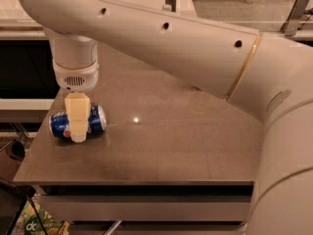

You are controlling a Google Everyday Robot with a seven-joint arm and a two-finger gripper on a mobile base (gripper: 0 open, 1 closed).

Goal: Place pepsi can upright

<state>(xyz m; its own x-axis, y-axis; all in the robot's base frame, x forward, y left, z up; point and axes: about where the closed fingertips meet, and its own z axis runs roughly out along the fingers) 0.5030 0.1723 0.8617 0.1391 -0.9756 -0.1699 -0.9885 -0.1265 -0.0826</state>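
The pepsi can (96, 121) is blue and lies on its side near the left edge of the brown table (171, 146). My gripper (78, 130) hangs straight down from the white wrist (75, 77) and sits over the middle of the can. Its cream part crosses the can's front, so the can shows on both sides of it. The part of the can behind it is hidden.
My large white arm (186, 43) spans the back of the table and hides whatever stands there. The table's left edge (36, 148) is close to the can and its front edge (137, 181) runs below. A dark object (14, 148) sits left of the table, lower down.
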